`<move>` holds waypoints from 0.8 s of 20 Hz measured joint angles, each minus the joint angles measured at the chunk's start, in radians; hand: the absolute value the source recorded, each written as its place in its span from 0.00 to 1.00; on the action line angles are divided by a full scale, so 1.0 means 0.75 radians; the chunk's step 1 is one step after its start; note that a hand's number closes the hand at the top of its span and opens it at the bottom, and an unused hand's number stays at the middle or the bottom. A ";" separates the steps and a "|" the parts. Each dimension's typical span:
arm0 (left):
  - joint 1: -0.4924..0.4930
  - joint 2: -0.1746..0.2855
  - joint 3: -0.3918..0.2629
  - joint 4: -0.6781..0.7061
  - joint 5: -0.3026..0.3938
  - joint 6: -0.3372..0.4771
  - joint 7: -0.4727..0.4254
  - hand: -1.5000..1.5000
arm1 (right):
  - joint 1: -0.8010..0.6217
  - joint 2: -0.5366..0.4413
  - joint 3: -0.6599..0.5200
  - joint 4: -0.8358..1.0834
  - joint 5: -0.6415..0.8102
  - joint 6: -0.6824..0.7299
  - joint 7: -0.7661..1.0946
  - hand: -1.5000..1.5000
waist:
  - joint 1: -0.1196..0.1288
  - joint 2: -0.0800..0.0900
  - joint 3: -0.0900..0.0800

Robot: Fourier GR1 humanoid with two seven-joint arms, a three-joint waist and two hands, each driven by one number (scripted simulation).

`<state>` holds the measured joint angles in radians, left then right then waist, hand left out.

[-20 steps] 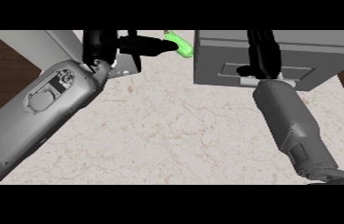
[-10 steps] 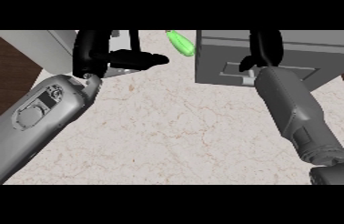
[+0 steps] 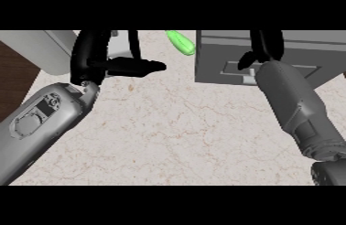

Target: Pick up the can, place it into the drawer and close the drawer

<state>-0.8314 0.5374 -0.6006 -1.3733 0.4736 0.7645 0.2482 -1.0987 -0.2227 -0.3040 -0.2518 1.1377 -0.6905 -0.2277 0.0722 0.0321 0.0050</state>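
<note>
The left hand point(image 3: 101, 64) was raised at the back left of the pale marbled stone worktop point(image 3: 175, 132). Its black fingers point(image 3: 88, 50) were curled upward and the thumb stretched out to the right. Together they held no can, in front of a light grey box point(image 3: 44, 48) at the worktop's back left corner. A bright green, elongated object point(image 3: 181, 42) lay just right of that hand, beside the grey metal drawer unit point(image 3: 297, 55) at the back right. The right hand point(image 3: 260, 52) was over the drawer unit's front, above a recessed panel point(image 3: 233, 72). Whether it was open or closed, or touching the unit, could not be told.
</note>
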 measured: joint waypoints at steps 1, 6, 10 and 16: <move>0.010 -0.003 -0.002 -0.003 -0.005 0.000 -0.010 0.00 | 0.000 0.004 -0.020 -0.004 -0.023 0.004 -0.036 0.00 | -0.003 0.001 0.000; 0.054 0.007 0.008 -0.018 -0.010 -0.006 -0.022 0.00 | -0.019 0.030 -0.147 -0.024 -0.175 0.083 -0.179 0.00 | -0.012 0.000 0.002; 0.097 0.022 0.023 -0.035 -0.014 -0.008 -0.037 0.00 | -0.041 0.078 -0.258 -0.046 -0.313 0.150 -0.267 0.00 | -0.019 -0.006 0.003; 0.159 0.038 0.044 -0.071 -0.024 -0.017 -0.046 0.00 | -0.087 0.120 -0.405 -0.058 -0.504 0.278 -0.343 0.00 | -0.030 -0.011 0.002</move>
